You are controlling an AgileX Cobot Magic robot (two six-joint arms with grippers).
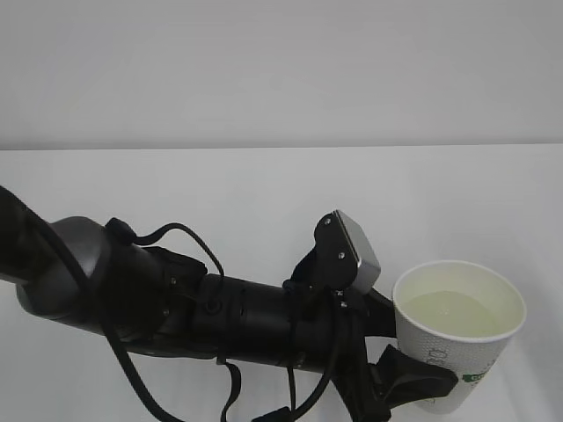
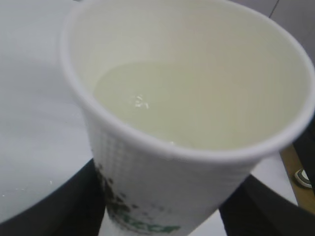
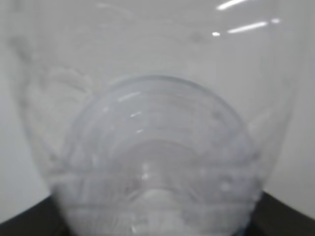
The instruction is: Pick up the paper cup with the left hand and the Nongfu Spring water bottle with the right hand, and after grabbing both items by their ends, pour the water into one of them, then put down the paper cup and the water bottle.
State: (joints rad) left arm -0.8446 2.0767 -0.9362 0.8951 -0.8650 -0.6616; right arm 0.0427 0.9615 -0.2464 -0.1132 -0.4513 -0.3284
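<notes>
Exterior view: one arm, the left hand (image 1: 220,308), extends nearly level from the left edge toward the right. A grey rounded joint sits at its left end; one small grey box module (image 1: 356,246) sits on top near the wrist, just left of the cup. The left gripper (image 1: 413,374) is closed on the lower body of one paper cup (image 1: 457,338). The cup stands upright, long axis vertical, mouth up, at the lower right, above the white desk (image 1: 264,185). The water (image 1: 453,312) fills the cup to well below the rim. The right hand is not visible here.

Left wrist view: one cup (image 2: 197,123) fills the frame, mouth up, tilted slightly toward the camera. Dark gripper fingers (image 2: 64,206) flank its base. Green printing marks its lower side.

Right wrist view: one clear Nongfu Spring water bottle (image 3: 152,147) fills the frame, seen close along its long axis, which points away from the camera. Dark gripper fingers (image 3: 29,219) sit at both lower corners against the bottle, so the right gripper is gripping it.
</notes>
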